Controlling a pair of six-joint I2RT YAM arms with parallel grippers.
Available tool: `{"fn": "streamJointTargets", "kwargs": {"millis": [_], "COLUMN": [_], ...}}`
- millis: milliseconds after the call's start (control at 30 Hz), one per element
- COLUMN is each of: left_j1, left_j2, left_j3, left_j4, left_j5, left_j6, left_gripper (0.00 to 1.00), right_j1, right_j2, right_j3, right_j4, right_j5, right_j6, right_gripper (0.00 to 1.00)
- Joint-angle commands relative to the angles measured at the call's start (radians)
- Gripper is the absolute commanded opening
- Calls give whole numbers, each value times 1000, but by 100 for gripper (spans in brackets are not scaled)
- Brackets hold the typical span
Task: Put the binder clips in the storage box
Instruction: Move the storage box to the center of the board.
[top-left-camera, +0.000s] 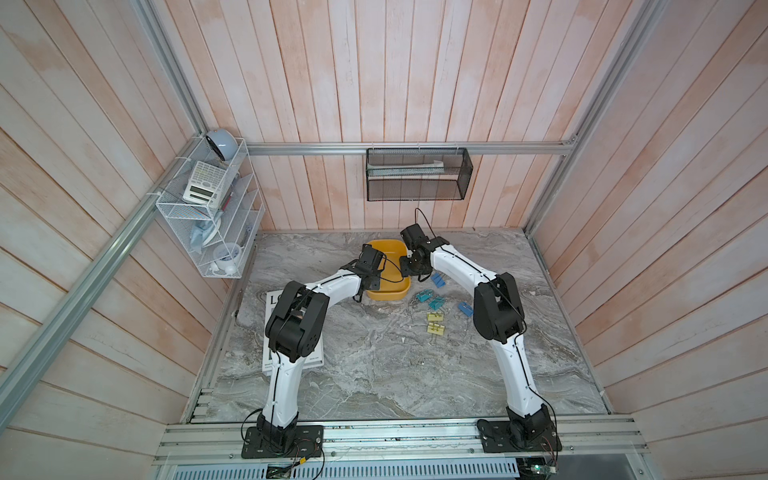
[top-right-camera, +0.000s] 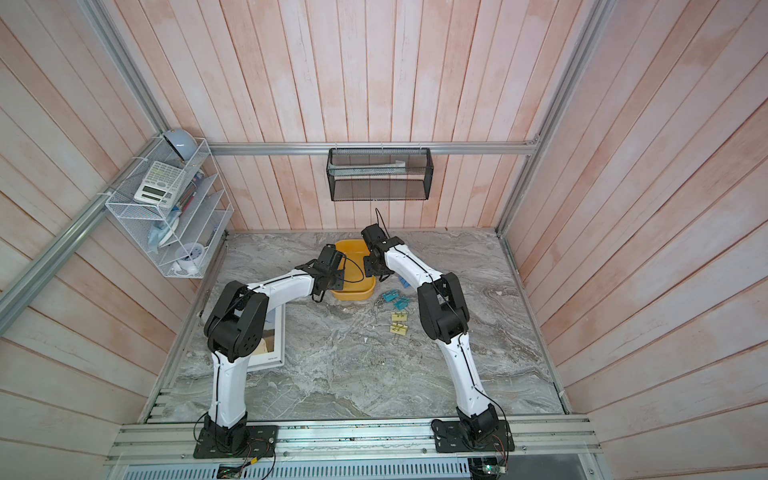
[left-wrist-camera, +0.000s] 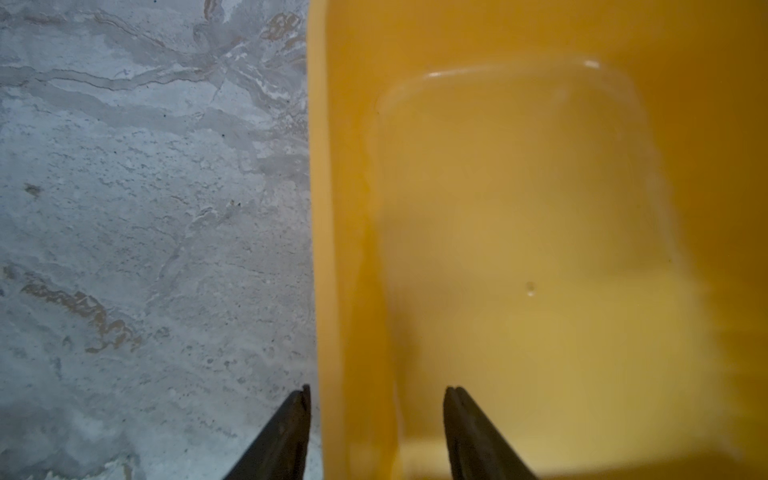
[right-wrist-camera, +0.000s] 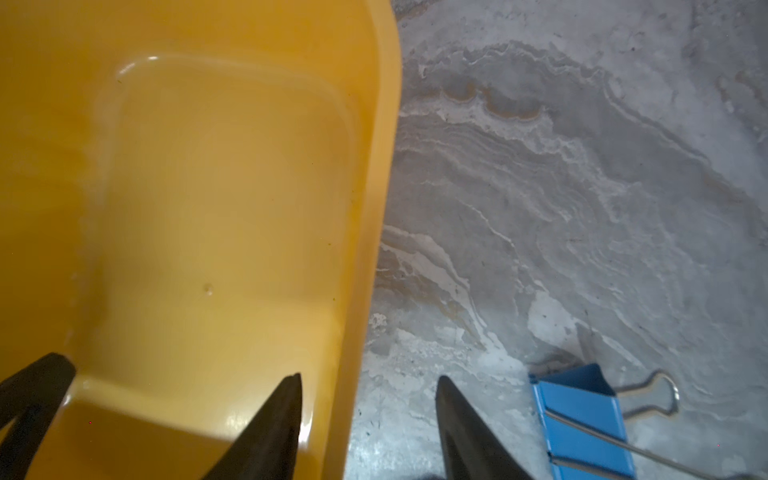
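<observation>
The mustard-yellow storage box (top-left-camera: 390, 293) (top-right-camera: 353, 294) sits at the back middle of the marble table, with nothing in it. My left gripper (top-left-camera: 371, 280) (left-wrist-camera: 376, 392) is open and straddles the box's left wall (left-wrist-camera: 320, 208), one finger outside and one inside. My right gripper (top-left-camera: 409, 270) (right-wrist-camera: 370, 380) is open and straddles the right wall (right-wrist-camera: 386, 166) the same way. Several binder clips lie right of the box: a blue one (top-left-camera: 437, 279) (right-wrist-camera: 582, 419) beside the right gripper, two teal (top-left-camera: 424, 296) (top-left-camera: 436, 303), another blue (top-left-camera: 465, 308) and two pale yellow (top-left-camera: 435, 317) (top-left-camera: 436, 329).
A magazine (top-left-camera: 272, 303) lies under my left arm's elbow. On the left wall hangs a white wire rack (top-left-camera: 212, 216) holding a calculator and other items. A black mesh basket (top-left-camera: 417, 174) is mounted on the back wall above the box.
</observation>
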Motion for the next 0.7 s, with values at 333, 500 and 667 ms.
{"fn": "streamJointTargets", "kwargs": {"millis": [333, 500, 667], "left_j1": [-35, -93, -175], "left_j2": [-131, -259, -380], "left_j3": [-186, -296, -430], "left_j4": [35, 42, 48], "left_j5": [49, 46, 52], "left_j6": [-62, -108, -195], "left_gripper": [53, 53, 53], "right_j1": [24, 38, 51], "right_j2": [-12, -81, -168], "right_j3": [4, -79, -188], "right_j4": [-107, -110, -120], "right_j5": [-68, -92, -146], "right_j6": [-22, -55, -96], "right_gripper": [31, 23, 22]}}
